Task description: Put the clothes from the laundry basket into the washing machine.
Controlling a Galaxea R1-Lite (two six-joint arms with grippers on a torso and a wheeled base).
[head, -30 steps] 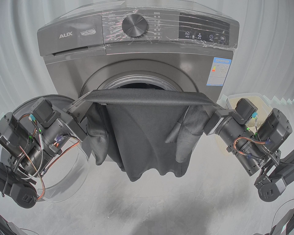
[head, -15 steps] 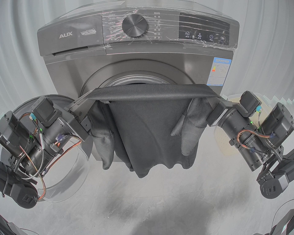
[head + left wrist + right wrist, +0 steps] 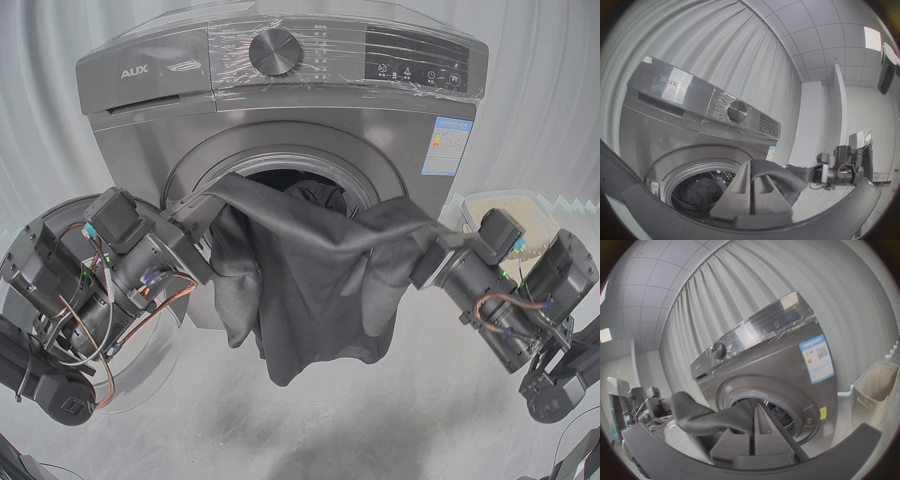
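The washing machine (image 3: 281,125) stands straight in front of the robot. Its round door (image 3: 150,353) is swung open to the robot's left, and the drum opening (image 3: 275,179) is free. A dark garment (image 3: 306,275) hangs between the two arms in front of this opening. Its upper edge runs from one gripper to the other and sags a little in the middle. Most of the cloth falls below the lower rim, toward the floor. The laundry basket (image 3: 503,196) stands beside the machine, on the robot's right.

The left gripper (image 3: 209,195) is clamped on one end of the garment, close to the rim of the opening. The right gripper (image 3: 431,232) is clamped on the other end, lower and a little farther from the machine. Some dark clothes (image 3: 322,195) already lie in the drum.

The step in hand appears to be pushing this garment inside. To do it well, both arms should probably go forward together and keep the edge raised, so that the hanging part (the longest part) slides over the lower rim. The grippers should let go only when the bulk is past the rim. Otherwise the tail may stay outside and block the door.
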